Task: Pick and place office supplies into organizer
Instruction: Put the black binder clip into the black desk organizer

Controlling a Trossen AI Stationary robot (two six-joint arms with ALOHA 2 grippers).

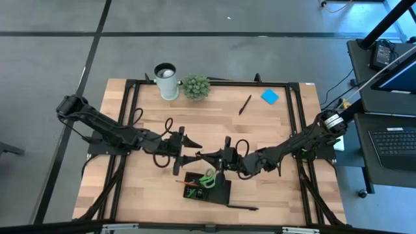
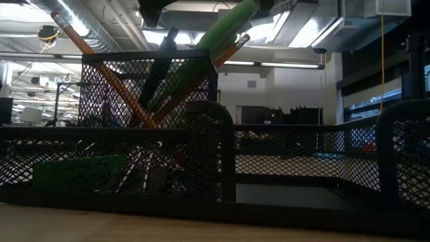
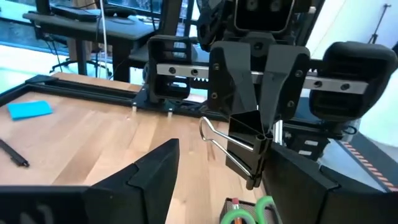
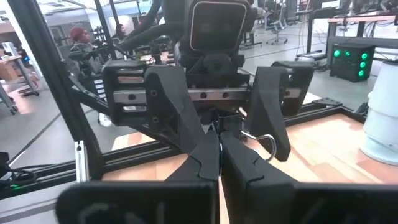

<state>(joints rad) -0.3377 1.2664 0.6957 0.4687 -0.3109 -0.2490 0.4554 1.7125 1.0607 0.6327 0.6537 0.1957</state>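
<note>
A black binder clip is being held above the organizer by the right gripper, with the left gripper standing open around it.

The binder clip is being pinched between the closed fingers of the right gripper, well above the organizer. The left gripper is being held with its fingers partly spread, one on each side of the clip and touching nothing. Inside the organizer, green-handled scissors and an orange pencil are being kept in the tall mesh compartment. Beyond the organizer, toward the far edge of the table, a black pen and a blue sticky-note pad are lying loose. A white cup and a small potted plant are standing farther off, at the far edge.
</note>
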